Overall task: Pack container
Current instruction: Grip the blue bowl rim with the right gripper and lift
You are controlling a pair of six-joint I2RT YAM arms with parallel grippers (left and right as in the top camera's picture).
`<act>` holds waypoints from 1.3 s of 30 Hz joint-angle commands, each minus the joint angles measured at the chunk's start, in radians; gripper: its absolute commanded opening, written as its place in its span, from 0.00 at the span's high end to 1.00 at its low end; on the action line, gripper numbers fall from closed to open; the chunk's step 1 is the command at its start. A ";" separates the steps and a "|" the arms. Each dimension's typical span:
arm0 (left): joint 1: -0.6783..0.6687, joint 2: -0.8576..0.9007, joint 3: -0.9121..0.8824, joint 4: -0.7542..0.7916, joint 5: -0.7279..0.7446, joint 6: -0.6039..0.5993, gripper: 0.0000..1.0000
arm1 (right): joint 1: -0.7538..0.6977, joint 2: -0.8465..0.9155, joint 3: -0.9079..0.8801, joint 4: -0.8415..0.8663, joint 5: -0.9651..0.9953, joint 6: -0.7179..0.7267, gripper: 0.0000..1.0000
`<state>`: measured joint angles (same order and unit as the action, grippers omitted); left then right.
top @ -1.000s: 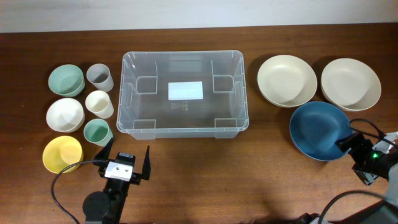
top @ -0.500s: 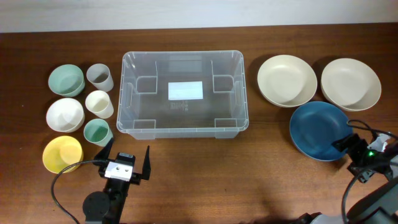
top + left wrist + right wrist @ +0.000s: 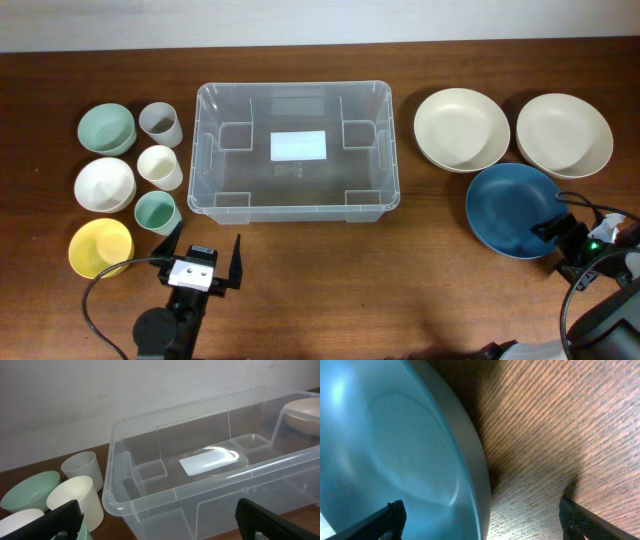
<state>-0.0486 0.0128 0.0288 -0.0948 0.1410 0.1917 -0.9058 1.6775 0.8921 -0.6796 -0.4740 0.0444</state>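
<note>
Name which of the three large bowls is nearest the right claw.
The blue bowl, the only dark one: the right claw straddles its rim; both cream bowls sit farther back.

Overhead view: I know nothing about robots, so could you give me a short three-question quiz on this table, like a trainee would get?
1. True or false: the container already holds a bowl.
2. The right tool is open astride the rim of which one? A. the yellow bowl; B. the blue bowl; C. the white bowl.
3. How many cups stand on the left of the container?

Key: 1 false; 2 B; 3 three.
</note>
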 commanded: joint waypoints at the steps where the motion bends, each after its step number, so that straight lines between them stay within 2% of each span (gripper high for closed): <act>1: 0.000 -0.008 -0.008 0.000 -0.008 0.012 0.00 | -0.004 0.016 -0.006 0.011 -0.022 -0.010 0.08; 8: 0.000 -0.008 -0.008 0.000 -0.008 0.012 0.00 | 0.052 0.016 -0.008 0.036 -0.019 0.021 0.10; 16: 0.000 -0.008 -0.008 0.000 -0.008 0.012 0.00 | 0.149 0.016 -0.008 0.058 0.115 0.117 0.10; 21: 0.000 -0.008 -0.008 0.000 -0.008 0.012 0.00 | 0.152 0.016 -0.008 0.057 0.143 0.152 0.10; 23: 0.000 -0.008 -0.008 0.000 -0.008 0.012 0.00 | 0.152 0.016 -0.008 0.056 0.146 0.152 0.16; 28: 0.000 -0.008 -0.008 0.000 -0.008 0.012 0.00 | 0.152 0.016 -0.008 0.044 0.146 0.152 0.45; 35: 0.000 -0.008 -0.008 0.000 -0.008 0.012 0.00 | 0.152 0.016 -0.008 0.021 0.147 0.153 0.67; 39: 0.000 -0.008 -0.008 0.000 -0.008 0.012 0.00 | 0.152 0.016 -0.008 -0.010 0.193 0.191 0.74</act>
<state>-0.0486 0.0128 0.0288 -0.0948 0.1410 0.1917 -0.7620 1.6825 0.8925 -0.6750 -0.3298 0.2054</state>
